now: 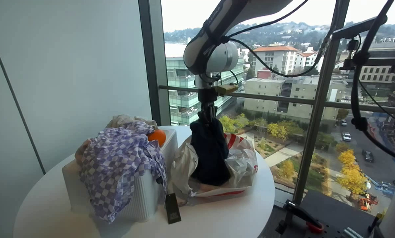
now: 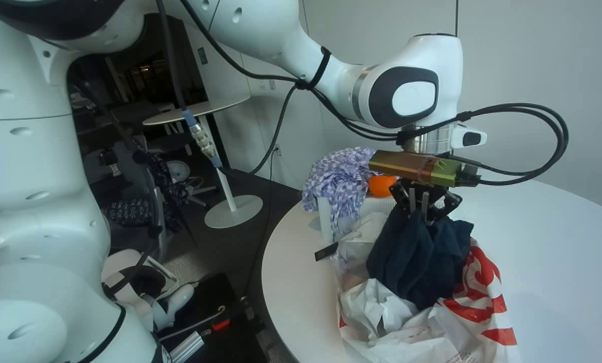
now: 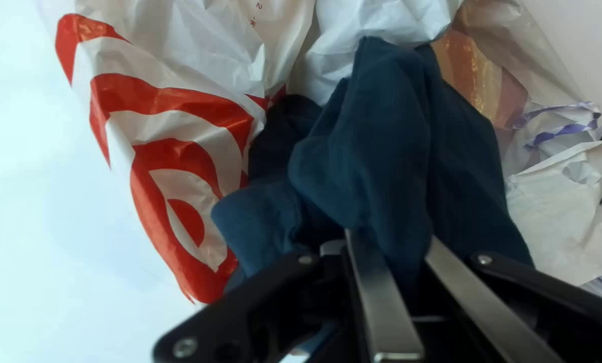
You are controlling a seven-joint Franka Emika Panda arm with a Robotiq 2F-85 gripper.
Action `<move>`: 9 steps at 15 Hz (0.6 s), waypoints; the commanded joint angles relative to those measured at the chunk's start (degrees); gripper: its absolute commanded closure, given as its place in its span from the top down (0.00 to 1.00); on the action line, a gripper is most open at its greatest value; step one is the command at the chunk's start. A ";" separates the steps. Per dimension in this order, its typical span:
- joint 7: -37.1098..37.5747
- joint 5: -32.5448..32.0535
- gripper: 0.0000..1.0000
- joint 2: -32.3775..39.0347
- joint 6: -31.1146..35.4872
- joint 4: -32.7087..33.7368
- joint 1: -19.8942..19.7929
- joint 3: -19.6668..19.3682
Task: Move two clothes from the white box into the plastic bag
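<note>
dark navy garment (image 2: pixel 419 259) held by the claw (image 3: pixel 391 237), reaching down into the plastic bag (image 3: pixel 195 131)

the claw is clenched on the garment's bunched top, above the bag; the lower folds sit inside the bag's mouth. just beside the bag stands the white box (image 1: pixel 147 201), the checked garment (image 1: pixel 119 162) draped over it.

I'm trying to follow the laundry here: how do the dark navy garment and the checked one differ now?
The dark navy garment is plain; the checked garment is patterned purple and white. The gripper pinches the navy garment, while nothing grips the checked garment. The navy garment hangs into the plastic bag; the checked garment drapes over the white box. Both are creased cloth.
</note>
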 commanded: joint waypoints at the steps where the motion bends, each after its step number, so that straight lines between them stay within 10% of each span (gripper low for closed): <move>1: -1.02 -0.28 0.05 5.56 1.41 2.80 -2.43 1.36; 9: -9.52 5.74 0.07 14.17 -1.10 8.20 -9.47 5.59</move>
